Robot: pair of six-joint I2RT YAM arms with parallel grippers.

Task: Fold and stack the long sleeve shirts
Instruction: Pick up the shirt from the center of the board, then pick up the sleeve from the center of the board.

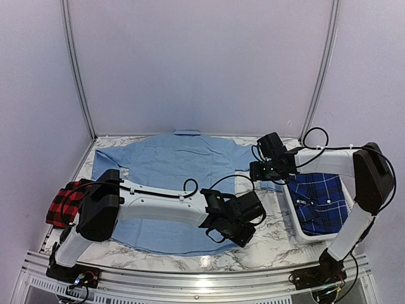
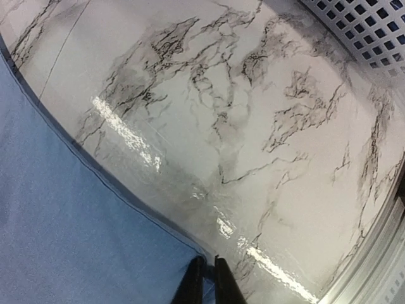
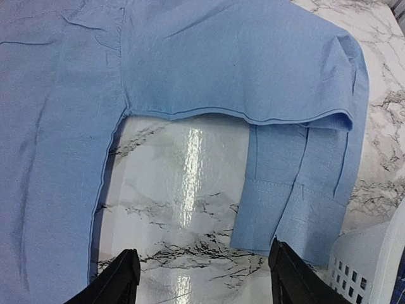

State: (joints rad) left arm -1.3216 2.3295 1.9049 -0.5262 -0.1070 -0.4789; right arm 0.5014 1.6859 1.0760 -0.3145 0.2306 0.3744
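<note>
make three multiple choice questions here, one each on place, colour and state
1. Where is the dark blue plaid shirt?
A) in the white basket
B) at the left edge
C) on the floor
2. What colour is the shirt spread flat on the table?
A) red-and-black
B) light blue
C) white
3. How do the right fingers stand?
A) shut on a cuff
B) wide open
C) shut on the basket
Key: 1 A, it lies inside the basket; 2 B, plain light blue cloth; 3 B, a broad gap shows between them.
</note>
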